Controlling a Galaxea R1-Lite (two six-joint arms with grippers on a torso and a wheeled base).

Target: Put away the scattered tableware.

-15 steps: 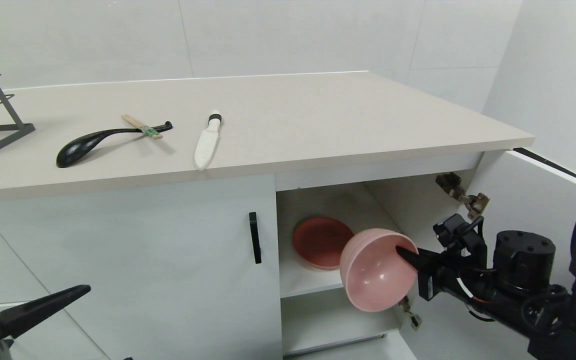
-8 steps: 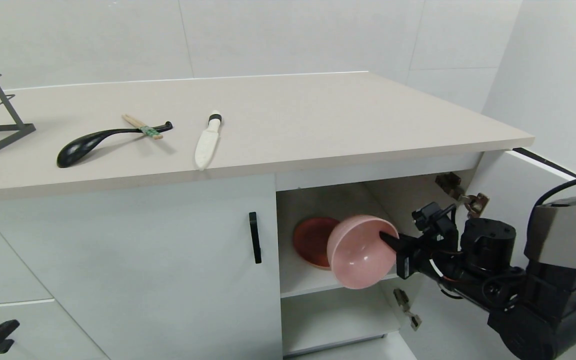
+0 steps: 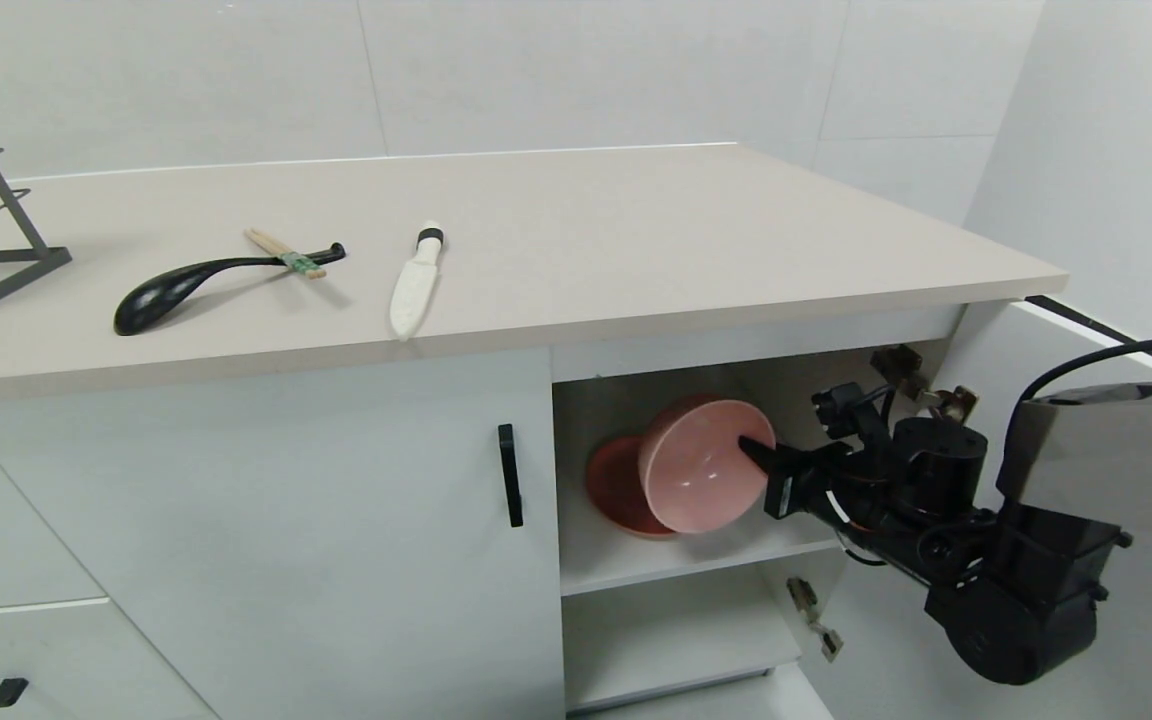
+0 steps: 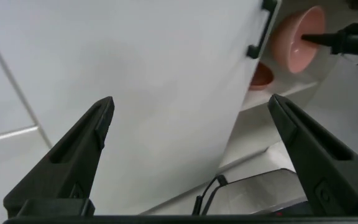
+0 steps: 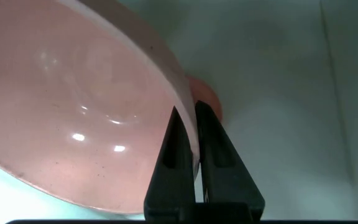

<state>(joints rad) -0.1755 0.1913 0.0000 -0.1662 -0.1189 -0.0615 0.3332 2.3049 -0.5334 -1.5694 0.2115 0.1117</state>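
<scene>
- Status: storage partly done, by judgement. Glossy pink round bowl (image 3: 701, 465) pinched at its rim between right gripper (image 3: 751, 452) fingers (image 5: 219, 162), tilted on edge inside open cabinet, not yet released.
- Dark red flat plate (image 3: 614, 490) already on white shelf (image 3: 636, 565), just beyond fingertips, behind bowl.
- Left gripper (image 4: 191, 102) fingers spread wide, holding nothing, facing closed white door (image 4: 135, 74).
- Left on beige countertop (image 3: 636, 230), well apart from both sets of fingers: glossy black spoon (image 3: 186, 285), wooden chopsticks (image 3: 281, 252), cream sheathed knife (image 3: 414, 282).

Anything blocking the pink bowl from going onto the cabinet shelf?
Nothing visible blocks the opening. The right gripper holds the pink bowl by its rim, tilted, at the open compartment. A red plate lies on the shelf behind the bowl, taking part of the landing space.
</scene>
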